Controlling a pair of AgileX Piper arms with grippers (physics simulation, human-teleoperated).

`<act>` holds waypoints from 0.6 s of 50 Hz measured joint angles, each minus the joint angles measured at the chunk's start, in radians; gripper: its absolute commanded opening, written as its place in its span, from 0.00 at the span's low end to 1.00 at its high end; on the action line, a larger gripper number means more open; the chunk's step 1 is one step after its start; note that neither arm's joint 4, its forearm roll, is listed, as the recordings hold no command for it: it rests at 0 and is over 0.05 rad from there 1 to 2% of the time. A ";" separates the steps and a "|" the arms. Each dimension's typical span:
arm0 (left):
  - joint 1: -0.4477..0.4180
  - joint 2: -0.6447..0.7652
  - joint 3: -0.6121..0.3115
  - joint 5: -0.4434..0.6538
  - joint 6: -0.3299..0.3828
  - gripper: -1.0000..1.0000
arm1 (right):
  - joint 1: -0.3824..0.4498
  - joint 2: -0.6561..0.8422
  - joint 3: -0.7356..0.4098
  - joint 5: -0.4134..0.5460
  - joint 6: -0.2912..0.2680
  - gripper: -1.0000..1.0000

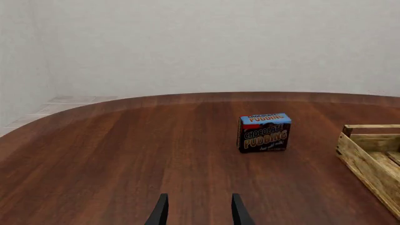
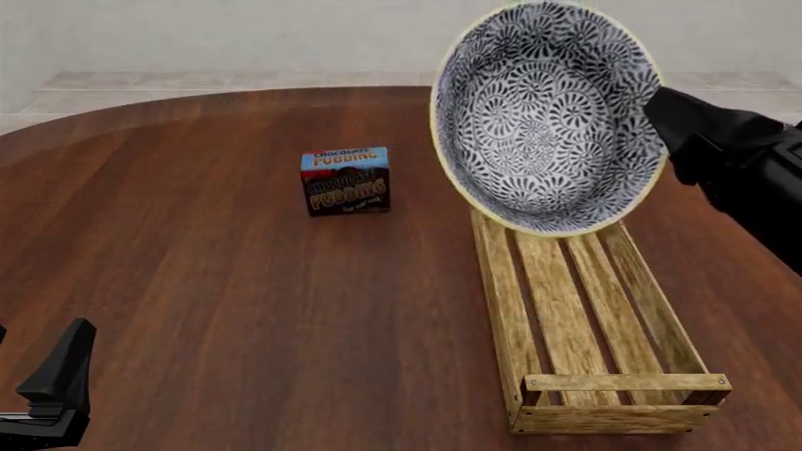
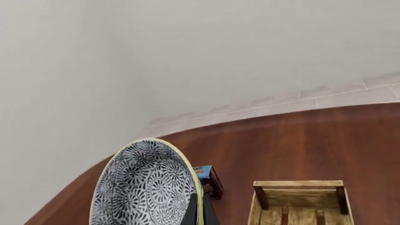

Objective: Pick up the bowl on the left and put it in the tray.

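Note:
The blue-and-white patterned bowl [image 2: 546, 117] hangs in the air, tipped up on its edge with its inside facing the front camera, above the far end of the tray [image 2: 583, 319]. My right gripper [image 2: 655, 105] is shut on the bowl's right rim. The right wrist view shows the bowl [image 3: 147, 187] at a slant against that gripper [image 3: 200, 213], with the tray's far end [image 3: 299, 201] below. My left gripper [image 1: 196, 199] is open and holds nothing; it sits low at the near left of the table [image 2: 56, 385]. Part of the tray [image 1: 372, 157] shows in the left wrist view.
A small blue-and-brown chocolate pudding box [image 2: 346, 180] stands upright on the brown wooden table [image 2: 251, 310], left of the tray's far end. The same pudding box [image 1: 264, 132] lies ahead of the left gripper and also shows past the bowl [image 3: 208, 180].

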 measured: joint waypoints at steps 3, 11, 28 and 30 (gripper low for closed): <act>0.000 0.000 0.000 0.000 0.000 1.00 | -0.017 -0.002 0.007 -0.006 0.009 0.00; 0.000 0.000 0.000 0.000 0.000 1.00 | -0.053 -0.006 0.021 -0.018 0.026 0.00; 0.000 0.000 0.000 0.000 0.000 1.00 | -0.097 -0.018 0.049 -0.027 0.039 0.00; 0.000 0.000 0.000 0.000 0.000 1.00 | -0.099 -0.020 0.054 -0.027 0.040 0.00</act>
